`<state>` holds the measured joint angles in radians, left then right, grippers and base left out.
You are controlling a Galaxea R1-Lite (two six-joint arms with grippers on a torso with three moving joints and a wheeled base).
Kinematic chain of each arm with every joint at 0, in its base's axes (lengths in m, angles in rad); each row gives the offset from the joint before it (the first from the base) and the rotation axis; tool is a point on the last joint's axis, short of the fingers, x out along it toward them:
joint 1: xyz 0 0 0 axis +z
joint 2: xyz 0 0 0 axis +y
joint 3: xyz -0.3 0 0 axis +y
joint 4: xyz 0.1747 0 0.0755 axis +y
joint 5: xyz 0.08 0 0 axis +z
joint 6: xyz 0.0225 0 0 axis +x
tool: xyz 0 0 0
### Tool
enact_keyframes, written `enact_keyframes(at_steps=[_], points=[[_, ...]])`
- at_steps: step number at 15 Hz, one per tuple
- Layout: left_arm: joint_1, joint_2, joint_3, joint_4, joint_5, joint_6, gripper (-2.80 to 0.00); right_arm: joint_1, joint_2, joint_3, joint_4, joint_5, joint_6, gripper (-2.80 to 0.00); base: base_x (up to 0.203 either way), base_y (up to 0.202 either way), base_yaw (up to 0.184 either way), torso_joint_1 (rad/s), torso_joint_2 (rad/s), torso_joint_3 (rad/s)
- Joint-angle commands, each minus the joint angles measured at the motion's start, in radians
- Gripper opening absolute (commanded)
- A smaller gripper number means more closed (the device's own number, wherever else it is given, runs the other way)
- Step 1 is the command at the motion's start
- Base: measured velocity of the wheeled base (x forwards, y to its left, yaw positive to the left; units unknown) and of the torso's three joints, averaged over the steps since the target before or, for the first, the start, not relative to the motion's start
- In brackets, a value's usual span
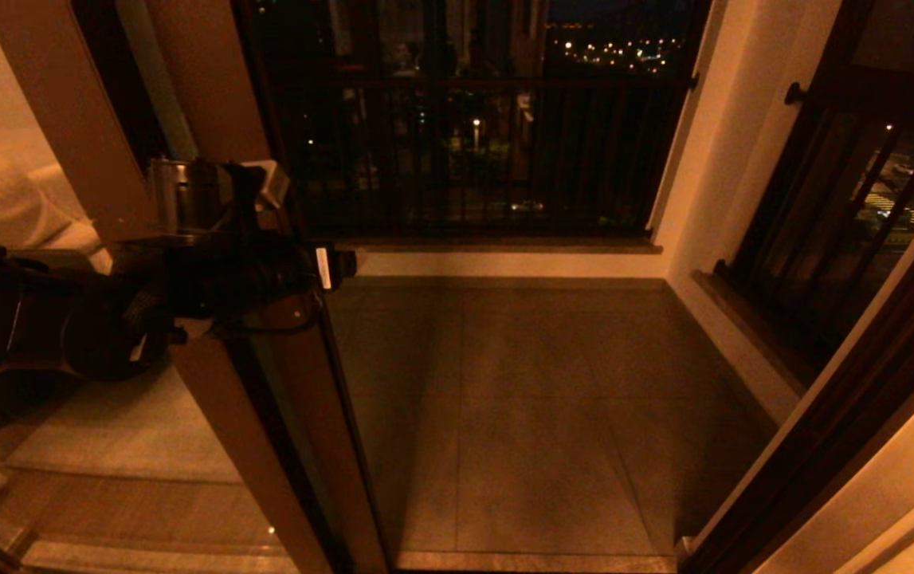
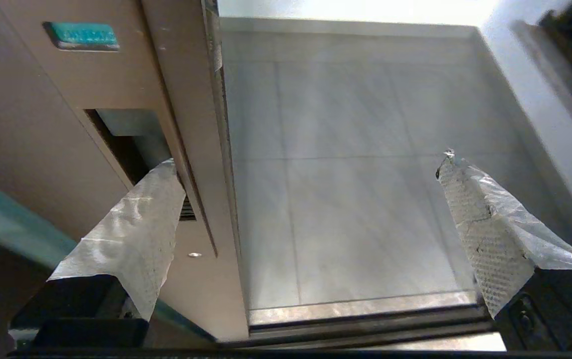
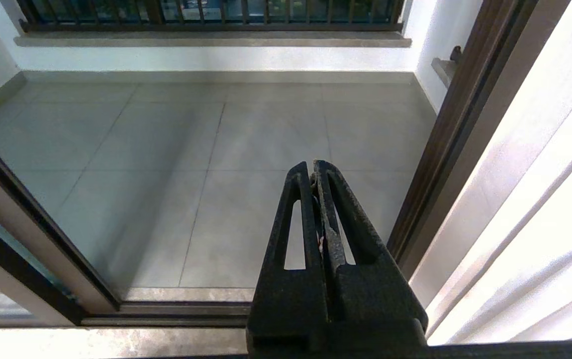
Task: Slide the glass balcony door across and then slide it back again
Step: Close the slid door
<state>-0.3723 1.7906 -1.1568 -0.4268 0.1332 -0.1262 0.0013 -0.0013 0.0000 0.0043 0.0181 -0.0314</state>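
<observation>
**Open left gripper straddles the edge of the balcony door**

A dark railing (image 1: pixel 472 143) closes the far side of the tiled balcony floor (image 1: pixel 536 399), with city lights beyond it; a second barred window (image 1: pixel 847 223) lines the right wall above a low ledge. A sofa (image 1: pixel 2 207) shows pale at far left, indoors, behind the left arm. The doorway stands open across the middle and right, bounded on the right by a dark brown door frame (image 1: pixel 847 422) and along the near edge by the floor track (image 3: pixel 186 309). Nothing lies on the tiles between the door edge and that frame.

The glass balcony door (image 1: pixel 281 446) sits at the left of the opening, its brown stile running from the near floor up toward the arm. The left gripper (image 2: pixel 310 164) is at that stile with its taped fingers (image 2: pixel 136 224) spread wide and holding nothing: one finger lies at the recessed handle (image 2: pixel 126 144) on the indoor face, the other hangs over the balcony tiles, the door's edge between them. The right gripper (image 3: pixel 314 172) is pressed shut, parked low near the track.
</observation>
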Motion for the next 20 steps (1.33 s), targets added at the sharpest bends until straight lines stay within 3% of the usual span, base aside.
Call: enact_keyframes(at_steps=[1, 12, 20], points=[[-0.004, 0.005, -0.004, -0.004, 0.009, 0.0, 0.0, 0.0, -0.002, 0.002, 0.0, 0.0, -0.001, -2.8, 0.0, 0.0, 0.0, 0.0, 0.0, 0.0], [-0.119, 0.07, -0.049, -0.004, 0.047, 0.0, 0.0, 0.0, -0.002, 0.002, 0.0, 0.0, -0.001, -2.8, 0.0, 0.0, 0.0, 0.0, 0.0, 0.0], [-0.178, 0.082, -0.05, -0.004, 0.143, 0.0, 0.0, 0.0, -0.002, 0.002, 0.0, 0.0, -0.001, -2.8, 0.0, 0.0, 0.0, 0.0, 0.0, 0.0]])
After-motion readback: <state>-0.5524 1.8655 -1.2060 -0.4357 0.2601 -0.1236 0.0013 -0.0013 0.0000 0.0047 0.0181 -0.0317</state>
